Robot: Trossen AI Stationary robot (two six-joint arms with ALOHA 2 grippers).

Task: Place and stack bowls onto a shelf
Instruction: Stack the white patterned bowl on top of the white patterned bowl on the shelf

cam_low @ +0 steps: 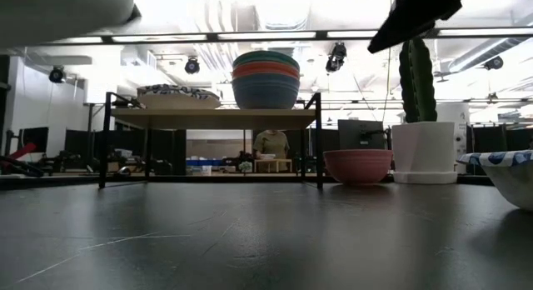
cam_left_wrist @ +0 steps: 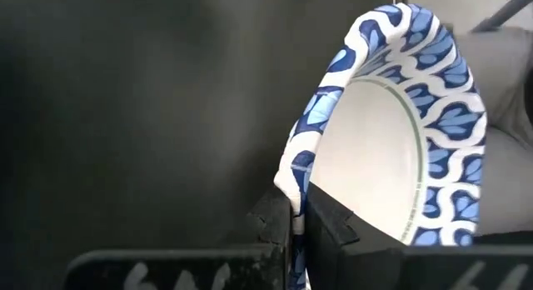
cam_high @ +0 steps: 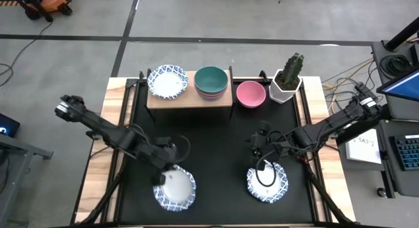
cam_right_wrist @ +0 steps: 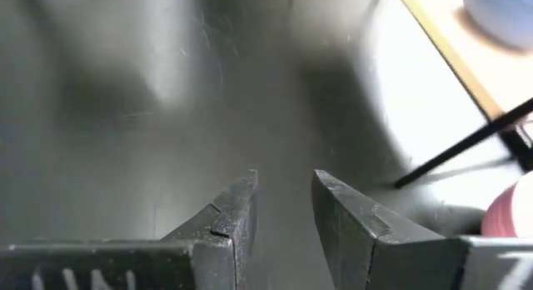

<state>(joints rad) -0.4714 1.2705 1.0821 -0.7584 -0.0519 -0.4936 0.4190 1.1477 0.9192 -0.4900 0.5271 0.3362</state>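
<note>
The left hand (cam_high: 163, 175) pinches the rim of a blue-patterned bowl (cam_high: 175, 189) at the mat's near left, apparently lifting it toward the shelf (cam_high: 190, 99), needing the patterned one there as target, while the right hand (cam_high: 256, 147) hovers spread.

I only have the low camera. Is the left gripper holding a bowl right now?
Observer: Yes. The left gripper pinches the rim of a blue-patterned bowl.
Operator: Does the other one have a bowl too?
Observer: No. The right gripper is open and empty over the black mat.
Operator: Is anything inside the top bowl on the shelf?
Observer: No, the dark green bowl is empty.
</note>
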